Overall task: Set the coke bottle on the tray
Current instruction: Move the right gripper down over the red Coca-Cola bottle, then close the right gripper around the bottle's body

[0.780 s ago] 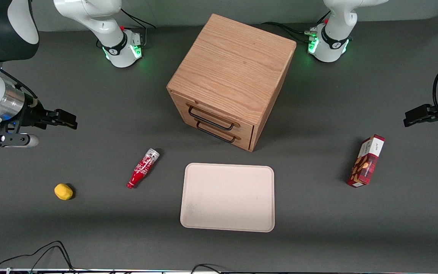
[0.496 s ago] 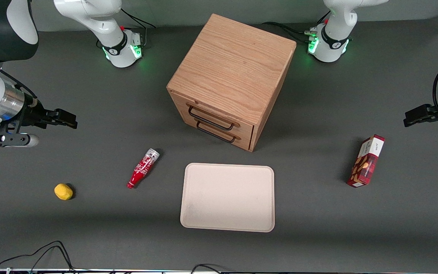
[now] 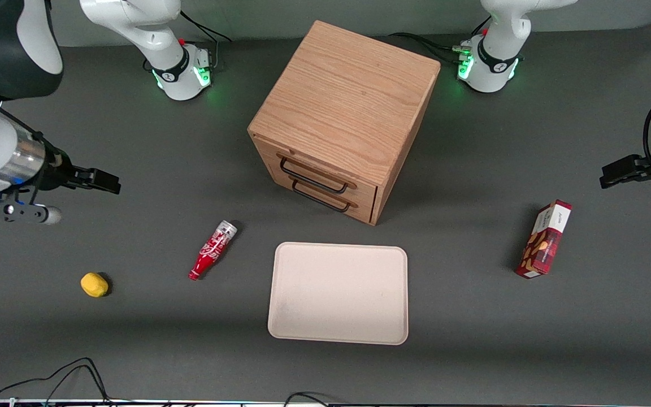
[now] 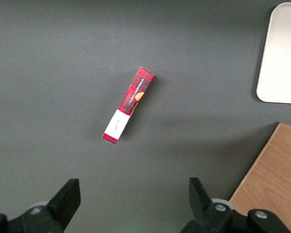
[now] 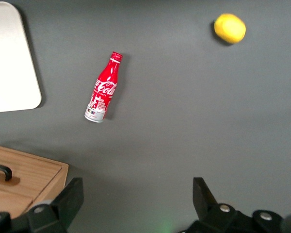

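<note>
Lying flat on the table [image 3: 133,141], coke bottle [image 3: 212,250] sits beside the tray [image 3: 338,293], apart from it, cap end nearer the front camera. Pincer [image 5: 138,206] hangs above the table, fingers spread, grasping nothing, well apart from bottle. Lemon [image 3: 94,284] toward the working arm's end.

The slim red coke bottle [image 3: 213,250] lies on its side just beside the flat cream tray [image 3: 338,294], not touching, with the hand [image 3: 97,180] well apart.
</note>
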